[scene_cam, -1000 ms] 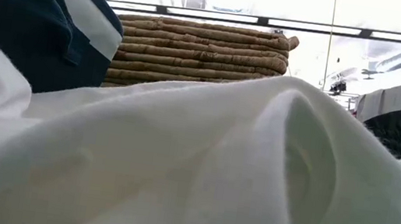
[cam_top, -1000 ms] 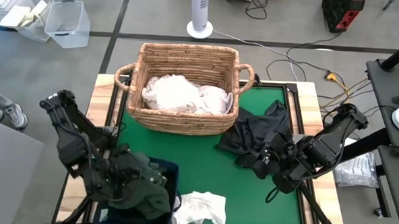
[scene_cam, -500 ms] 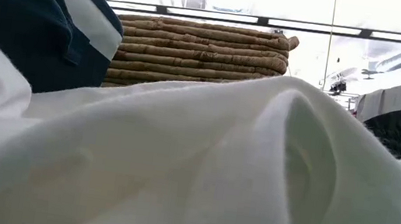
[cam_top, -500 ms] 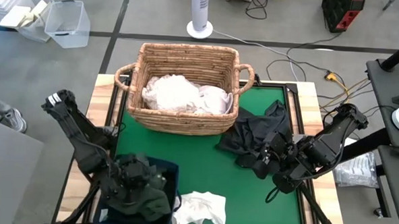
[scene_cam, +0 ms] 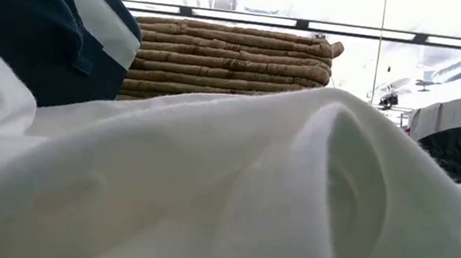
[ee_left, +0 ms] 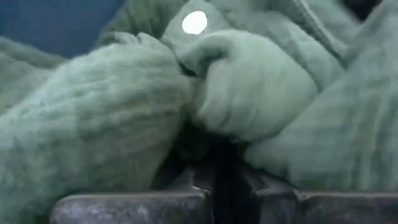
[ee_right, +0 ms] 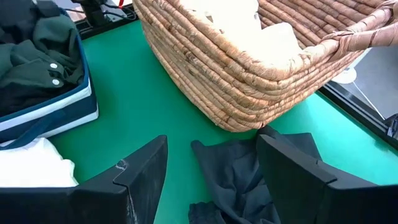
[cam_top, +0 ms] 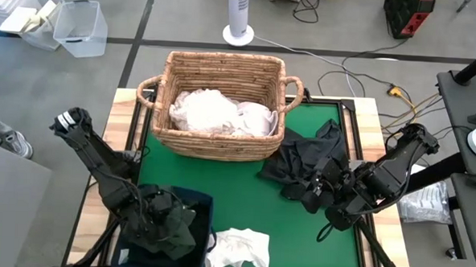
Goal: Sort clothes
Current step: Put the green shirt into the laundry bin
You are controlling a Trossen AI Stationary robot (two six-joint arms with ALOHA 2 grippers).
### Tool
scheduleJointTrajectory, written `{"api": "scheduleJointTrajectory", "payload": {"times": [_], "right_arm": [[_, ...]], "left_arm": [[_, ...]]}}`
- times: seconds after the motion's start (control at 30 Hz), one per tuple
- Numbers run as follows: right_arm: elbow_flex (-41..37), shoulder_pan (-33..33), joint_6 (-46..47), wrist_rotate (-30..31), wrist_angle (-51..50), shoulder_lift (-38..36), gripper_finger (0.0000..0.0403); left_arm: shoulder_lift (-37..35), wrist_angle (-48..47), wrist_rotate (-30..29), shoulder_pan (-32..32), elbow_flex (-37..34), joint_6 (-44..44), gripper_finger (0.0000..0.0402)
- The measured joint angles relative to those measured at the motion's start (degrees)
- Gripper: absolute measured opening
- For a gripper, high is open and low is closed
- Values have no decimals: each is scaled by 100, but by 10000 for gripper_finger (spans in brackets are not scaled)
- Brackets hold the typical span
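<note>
Two arms in view. Left gripper [cam_top: 163,225] sits down in the navy blue rectangular fabric bin [cam_top: 205,206], fingers closed on a dark green ribbed garment [ee_left: 124,106]. Right gripper [ee_right: 211,171] waits with fingers apart above a crumpled black garment [cam_top: 305,162] beside the tan woven wicker basket [cam_top: 218,141] holding white clothes [cam_top: 215,112]. One white garment [cam_top: 239,248] lies just beside the bin.

In the low view, a white garment [scene_cam: 231,192] lying close to the lens hides nearly all of the bench from you. The left pincer [cam_top: 165,227] is buried in a dark green garment [cam_top: 173,231] inside the navy bin [cam_top: 205,208]; its fingers are shut. The left wrist view is blurred folds. The bin's near side is cut off by the picture's edge.
</note>
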Motion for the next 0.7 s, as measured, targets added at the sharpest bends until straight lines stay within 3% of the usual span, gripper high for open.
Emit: {"api": "scheduleJointTrajectory", "payload": {"times": [0.47, 0.7], "right_arm": [[0, 0, -4, 0, -7, 0, 236], [0, 0, -1, 0, -7, 0, 238]], "left_arm": [[465, 1151, 409, 4, -801, -514, 0], [607, 1261, 452, 6, -920, -727, 0]]}}
